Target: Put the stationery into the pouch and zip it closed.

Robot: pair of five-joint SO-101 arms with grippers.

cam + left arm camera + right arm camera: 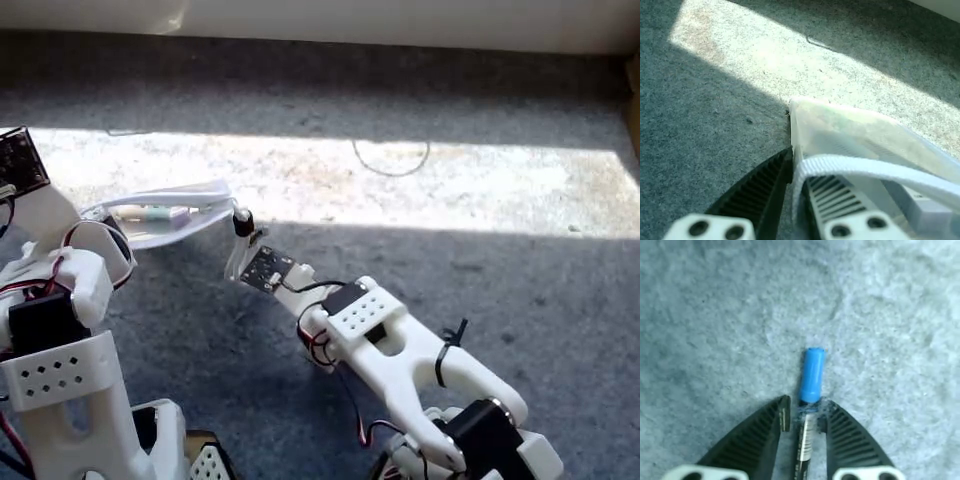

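The left tool (pixel 796 170) pinches one end of the soft, translucent pouch (pixel 165 228), which gapes open on the sunlit grey carpet (pixel 500 290) with stationery inside. Just beside its mouth, the right tool (pixel 804 412) straddles a blue-capped pen (pixel 811 375); it does not grip it yet. The pen looks light, stiff and slick, best held mid-barrel. The floppy zip edge may snag it. A wire loop (pixel 390 160) lies well apart.

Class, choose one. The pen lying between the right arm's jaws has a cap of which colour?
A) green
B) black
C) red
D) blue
D: in the right wrist view, the pen carries a bright blue cap at its far end.
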